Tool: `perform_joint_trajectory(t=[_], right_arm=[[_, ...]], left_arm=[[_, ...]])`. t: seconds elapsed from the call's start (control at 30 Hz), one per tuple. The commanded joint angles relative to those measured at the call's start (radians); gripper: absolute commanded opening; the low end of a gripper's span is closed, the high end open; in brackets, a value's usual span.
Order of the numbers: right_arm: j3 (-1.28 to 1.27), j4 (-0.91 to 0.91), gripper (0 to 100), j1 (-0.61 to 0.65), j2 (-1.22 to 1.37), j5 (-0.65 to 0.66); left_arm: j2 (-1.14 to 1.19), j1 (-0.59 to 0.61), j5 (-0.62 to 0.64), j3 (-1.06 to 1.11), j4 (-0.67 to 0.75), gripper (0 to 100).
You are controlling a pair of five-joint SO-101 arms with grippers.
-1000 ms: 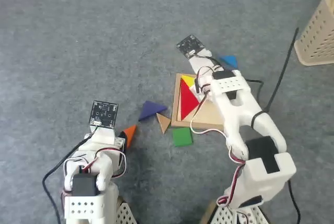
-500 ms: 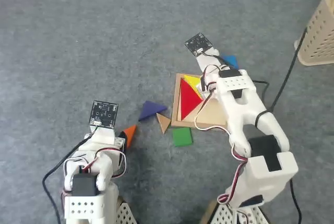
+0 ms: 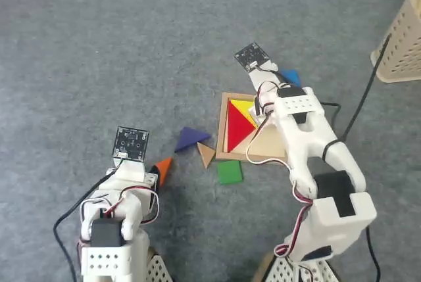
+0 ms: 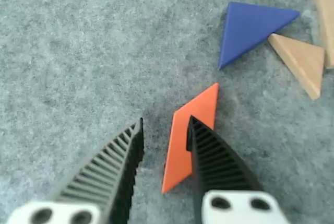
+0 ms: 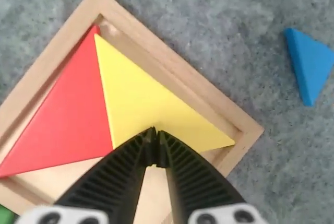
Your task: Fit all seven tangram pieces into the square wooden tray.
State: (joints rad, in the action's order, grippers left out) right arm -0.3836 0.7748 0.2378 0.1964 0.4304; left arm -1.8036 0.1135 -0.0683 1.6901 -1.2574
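Tray (image 3: 222, 127) sits right of centre on the counter, with the red triangle (image 5: 68, 125) and yellow triangle (image 5: 141, 104) inside. Your right end effector (image 5: 155, 135) is pinched closed at yellow's corner. Nudge lightly, flush to the rim. Your left end effector (image 4: 166, 121) is partly open beside the orange piece (image 4: 201, 104).

High view looks down; right wrist closely shares the tray (image 3: 222, 127).

Robotics bench; grey felt mat (image 3: 99, 52)

On the grey table (image 3: 99, 52) lie the tray (image 3: 222, 127), purple triangle (image 3: 191, 139), tan triangle (image 3: 206, 154), blue triangle (image 3: 289, 77), orange parallelogram (image 3: 163, 165), green square (image 3: 229, 172).
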Motion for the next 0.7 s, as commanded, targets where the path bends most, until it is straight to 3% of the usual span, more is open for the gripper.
perform_joint_trajectory(t=[0.0,0.37,0.67], right_arm=[[0.014,0.008,0.6,-0.004,0.012,0.017],[0.196,0.101,0.6,-0.013,0.142,-0.034],[0.196,0.099,0.6,0.030,0.148,-0.055]], left_arm=[[-0.015,0.000,0.005,-0.005,-0.006,13],[-0.015,0.000,0.005,-0.005,-0.006,13],[-0.015,0.000,0.005,-0.005,-0.006,13]])
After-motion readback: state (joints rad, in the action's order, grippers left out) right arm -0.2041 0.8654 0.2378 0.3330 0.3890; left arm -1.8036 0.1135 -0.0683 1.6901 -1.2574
